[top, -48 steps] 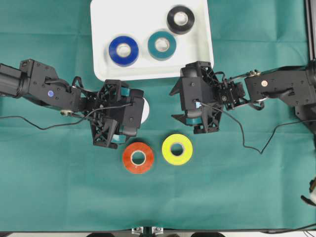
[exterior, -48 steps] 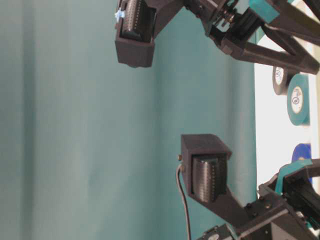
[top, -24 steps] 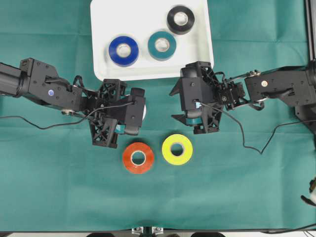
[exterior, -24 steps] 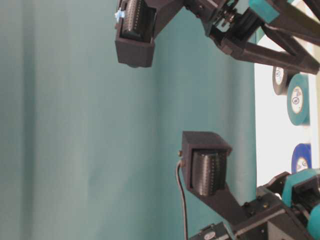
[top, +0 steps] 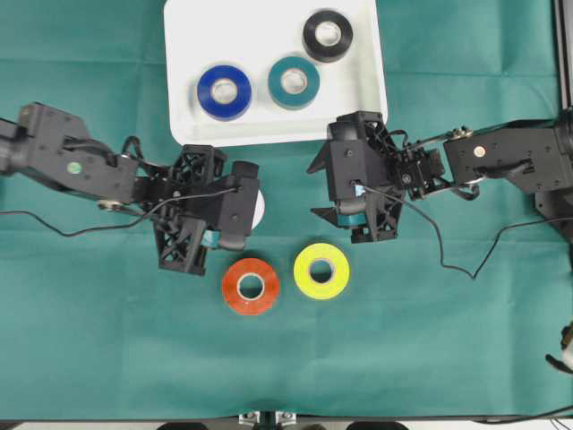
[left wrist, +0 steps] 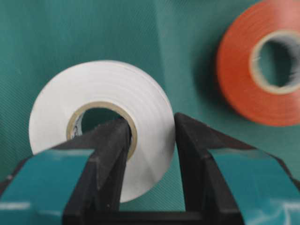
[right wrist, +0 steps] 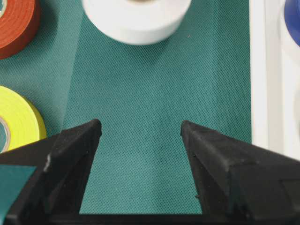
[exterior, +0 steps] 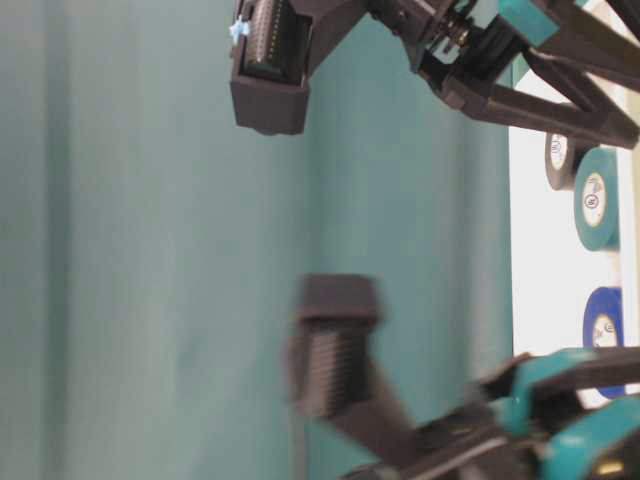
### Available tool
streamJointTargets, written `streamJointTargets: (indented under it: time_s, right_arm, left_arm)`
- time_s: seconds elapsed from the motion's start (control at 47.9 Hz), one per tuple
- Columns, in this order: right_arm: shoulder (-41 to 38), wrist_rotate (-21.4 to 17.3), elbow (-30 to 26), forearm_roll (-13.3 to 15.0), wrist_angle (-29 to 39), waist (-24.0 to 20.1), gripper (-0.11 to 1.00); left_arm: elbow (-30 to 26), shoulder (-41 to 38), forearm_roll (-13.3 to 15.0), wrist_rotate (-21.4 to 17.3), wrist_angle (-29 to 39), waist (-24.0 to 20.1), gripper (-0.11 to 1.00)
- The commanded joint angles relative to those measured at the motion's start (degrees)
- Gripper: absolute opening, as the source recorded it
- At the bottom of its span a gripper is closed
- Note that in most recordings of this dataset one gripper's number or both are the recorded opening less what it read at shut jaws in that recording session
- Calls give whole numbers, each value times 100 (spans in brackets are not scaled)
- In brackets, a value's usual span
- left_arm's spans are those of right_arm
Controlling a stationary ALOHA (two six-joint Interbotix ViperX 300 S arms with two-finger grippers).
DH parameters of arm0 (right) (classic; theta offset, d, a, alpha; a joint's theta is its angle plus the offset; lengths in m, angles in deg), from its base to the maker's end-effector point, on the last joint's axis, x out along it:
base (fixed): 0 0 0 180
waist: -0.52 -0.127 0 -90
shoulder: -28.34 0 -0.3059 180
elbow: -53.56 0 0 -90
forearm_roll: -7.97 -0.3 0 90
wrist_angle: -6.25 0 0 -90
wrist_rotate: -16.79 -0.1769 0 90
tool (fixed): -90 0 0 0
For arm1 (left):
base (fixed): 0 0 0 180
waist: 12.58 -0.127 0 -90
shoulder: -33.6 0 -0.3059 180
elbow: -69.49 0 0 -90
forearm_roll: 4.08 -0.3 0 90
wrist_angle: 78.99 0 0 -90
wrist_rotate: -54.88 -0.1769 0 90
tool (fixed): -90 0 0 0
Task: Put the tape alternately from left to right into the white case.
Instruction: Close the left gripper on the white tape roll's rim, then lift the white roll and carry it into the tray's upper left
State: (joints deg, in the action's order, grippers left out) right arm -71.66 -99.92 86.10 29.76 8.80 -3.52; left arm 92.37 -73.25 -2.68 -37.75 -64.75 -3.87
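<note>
White tape [left wrist: 101, 136] sits pinched through its wall by the left end effector [left wrist: 150, 136], one finger inside the core.

The white case [top: 273, 130] lies at twelve o'clock in the overhead view, a shallow rectangular tray with rounded corners and a raised rim. Three rolls lie flat inside it: the black roll [top: 327, 35] at the case's two o'clock corner, the teal roll [top: 294, 82] near its middle, and the blue roll [top: 224, 91] just to the teal one's nine o'clock. The white roll [left wrist: 101, 129] lies outside the case, below its six o'clock rim, its pale core showing. The red roll [top: 250, 286] and the yellow roll [top: 321, 270] lie flat side by side, close but apart, toward six o'clock.
</note>
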Motion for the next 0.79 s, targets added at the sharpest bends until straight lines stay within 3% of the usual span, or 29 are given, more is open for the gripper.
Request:
streamJointTargets:
  time_s: [0.0, 0.396, 0.626, 0.772]
  right_arm:
    - [141, -18, -53, 9, -44, -9, 76]
    - [141, -18, -53, 9, -70, -18, 76]
    - [141, -18, -53, 18, -70, -18, 76]
    - [149, -18, -53, 9, -62, -9, 76]
  left_arm:
    - [-88, 439, 9, -18, 105, 35, -3]
    - [-53, 765, -9, -53, 387, -88, -3]
    - [-26, 809, -18, -123, 396, -642, -3]
    - [0, 809, -18, -413, 387, -1099, -3]
